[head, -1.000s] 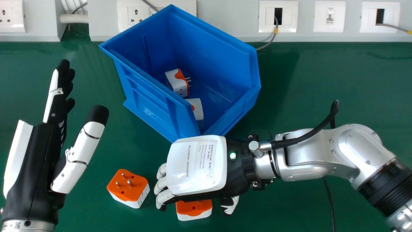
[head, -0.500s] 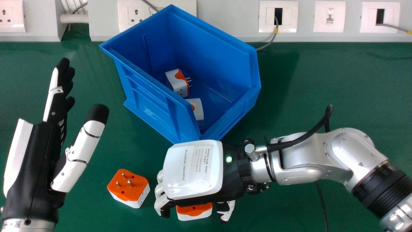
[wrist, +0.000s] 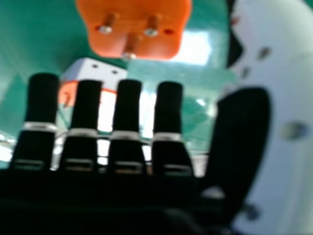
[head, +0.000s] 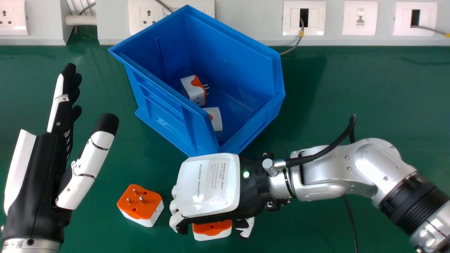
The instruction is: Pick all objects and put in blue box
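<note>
My right hand (head: 209,186) is over the nearer orange and white plug adapter (head: 212,232) in the head view, its open fingers pointing down at the left and thumb at the right; its back hides part of the adapter. In the right hand view the same hand (wrist: 128,110) has straight fingers, apart from an orange adapter face (wrist: 134,36) with metal pins. Another adapter (head: 140,203) lies pins up on the table between my hands. The blue box (head: 165,116) holds two white and orange adapters (head: 192,90) (head: 215,121). My left hand (head: 38,175) is open at the left.
The green table (head: 351,88) extends under everything. Behind it runs a pale trunking with wall sockets (head: 304,30) and a grey cable (head: 295,45). The box's near corner is right beside my right hand. A black cable (head: 349,218) passes below the right forearm.
My right hand and forearm have shifted slightly left and toward the table's near side, over the adapter. The box, the adapters and my left hand hold practically the same places.
</note>
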Motion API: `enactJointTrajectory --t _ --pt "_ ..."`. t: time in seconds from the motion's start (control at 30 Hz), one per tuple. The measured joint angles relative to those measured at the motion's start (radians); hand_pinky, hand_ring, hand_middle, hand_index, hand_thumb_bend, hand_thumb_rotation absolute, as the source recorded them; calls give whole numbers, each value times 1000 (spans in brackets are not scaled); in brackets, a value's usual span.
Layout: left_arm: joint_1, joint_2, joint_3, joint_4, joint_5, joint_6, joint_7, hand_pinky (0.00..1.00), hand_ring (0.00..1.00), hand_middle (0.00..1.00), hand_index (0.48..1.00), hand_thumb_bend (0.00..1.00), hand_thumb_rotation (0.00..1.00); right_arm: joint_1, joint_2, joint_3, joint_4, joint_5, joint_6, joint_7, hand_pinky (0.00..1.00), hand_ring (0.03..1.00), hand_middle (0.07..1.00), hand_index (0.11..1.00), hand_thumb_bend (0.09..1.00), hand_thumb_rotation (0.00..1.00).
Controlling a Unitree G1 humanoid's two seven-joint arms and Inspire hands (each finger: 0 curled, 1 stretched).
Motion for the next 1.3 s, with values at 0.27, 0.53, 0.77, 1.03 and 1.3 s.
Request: enactJointTrajectory --t 0.27,0.53,0.77,1.03,1.3 --pt "3 -1 0 -12 0 2 1 978 1000 1000 1000 589 863 -24 11 21 45 -29 21 -50 515 680 689 632 752 0" --pt "6 -2 0 -18 0 8 1 977 1000 1000 1000 583 863 -35 14 50 75 -66 43 -97 512 672 676 610 754 0" --pt "11 -2 1 -20 0 13 1 977 1000 1000 1000 582 863 -40 18 71 86 -73 59 -124 511 668 675 615 752 0" --pt "15 -2 2 -27 0 21 1 978 1000 1000 1000 586 864 -48 24 89 121 -91 75 -154 510 666 670 615 753 0" --pt "16 -3 2 -34 0 32 1 979 1000 1000 1000 590 864 -55 39 100 148 -105 91 -158 515 672 673 605 749 0"
